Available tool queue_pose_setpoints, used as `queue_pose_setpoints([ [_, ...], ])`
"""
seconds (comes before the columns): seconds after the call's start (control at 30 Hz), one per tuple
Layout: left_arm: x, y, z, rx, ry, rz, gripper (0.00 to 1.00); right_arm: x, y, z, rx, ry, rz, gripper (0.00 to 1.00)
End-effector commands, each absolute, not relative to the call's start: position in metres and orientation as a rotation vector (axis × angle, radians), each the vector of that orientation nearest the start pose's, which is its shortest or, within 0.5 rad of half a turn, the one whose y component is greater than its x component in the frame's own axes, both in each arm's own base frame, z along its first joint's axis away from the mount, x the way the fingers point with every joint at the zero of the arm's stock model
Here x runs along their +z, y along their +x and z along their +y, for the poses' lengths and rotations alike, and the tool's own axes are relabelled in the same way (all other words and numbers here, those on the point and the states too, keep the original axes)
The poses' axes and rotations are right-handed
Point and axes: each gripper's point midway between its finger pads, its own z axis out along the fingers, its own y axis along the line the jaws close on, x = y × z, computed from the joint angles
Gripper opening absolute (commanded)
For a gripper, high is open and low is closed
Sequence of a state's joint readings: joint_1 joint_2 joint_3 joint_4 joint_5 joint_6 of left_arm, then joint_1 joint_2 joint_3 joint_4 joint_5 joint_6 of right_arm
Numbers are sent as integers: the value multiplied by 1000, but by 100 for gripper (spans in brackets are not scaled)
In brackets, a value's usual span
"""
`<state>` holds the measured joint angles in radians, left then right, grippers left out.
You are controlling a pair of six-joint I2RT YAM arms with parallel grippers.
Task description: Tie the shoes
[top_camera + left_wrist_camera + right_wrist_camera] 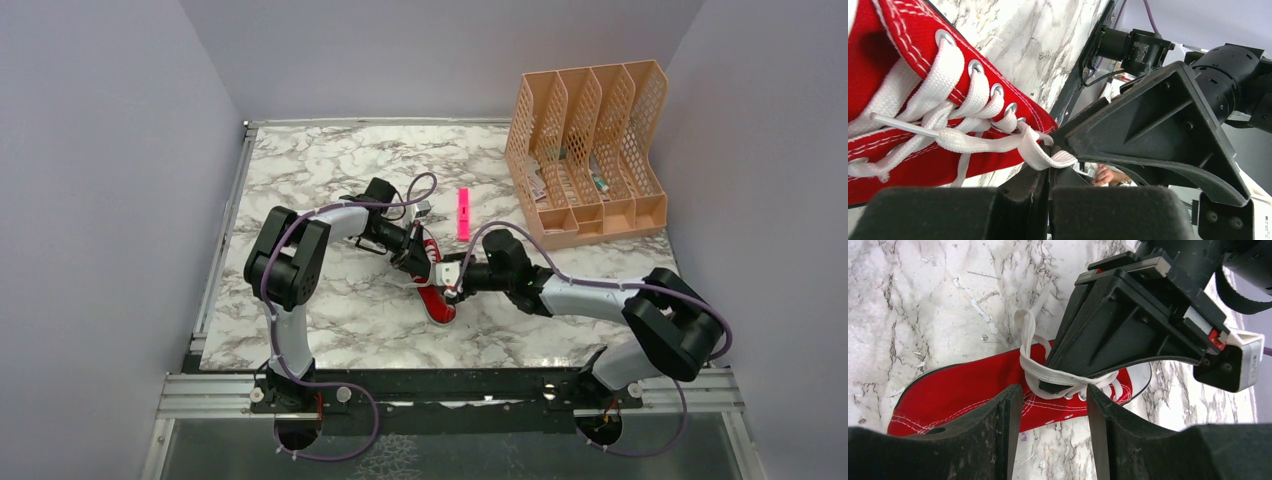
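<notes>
The red sneaker [438,298] lies on the marble table between my two grippers; it also shows in the left wrist view [903,30] and the right wrist view [963,395]. My left gripper [418,256] is shut on a white lace [1040,157] just off the shoe's eyelets, and the jaws [1050,169] press together on it. In the right wrist view the lace [1048,374] wraps round the left gripper's tip [1118,330]. My right gripper [1054,390] is open, its fingers astride the shoe's laced part, holding nothing. In the top view it [452,281] sits right beside the shoe.
A slim pink marker [463,213] lies behind the shoe. A peach mesh file organizer [590,150] stands at the back right. Grey walls enclose the table on three sides.
</notes>
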<state>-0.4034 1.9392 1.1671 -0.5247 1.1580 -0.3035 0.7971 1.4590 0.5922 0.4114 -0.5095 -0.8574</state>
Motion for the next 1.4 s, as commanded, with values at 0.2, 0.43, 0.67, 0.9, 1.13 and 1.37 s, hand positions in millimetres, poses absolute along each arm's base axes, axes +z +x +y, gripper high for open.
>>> queue_pose_setpoints([
  [0.2, 116, 239, -286, -1859, 467, 2637, 3, 91, 248, 332, 469, -1618, 1123, 52],
  [0.43, 118, 238, -286, -1860, 474, 2627, 3, 87, 253, 333, 464, -1592, 1152, 43],
  [0.67, 118, 237, -285, -1860, 477, 2627, 3, 81, 247, 326, 471, -1579, 1177, 46],
  [0.9, 115, 237, -285, -1859, 473, 2634, 3, 85, 244, 329, 519, -1558, 1202, 30],
  [1.13, 114, 234, -284, -1877, 466, 2639, 3, 93, 245, 335, 550, -1514, 1191, 32],
  [1.37, 112, 243, -276, -1697, 408, 2679, 36, 94, 237, 327, 566, -1541, 1246, 4],
])
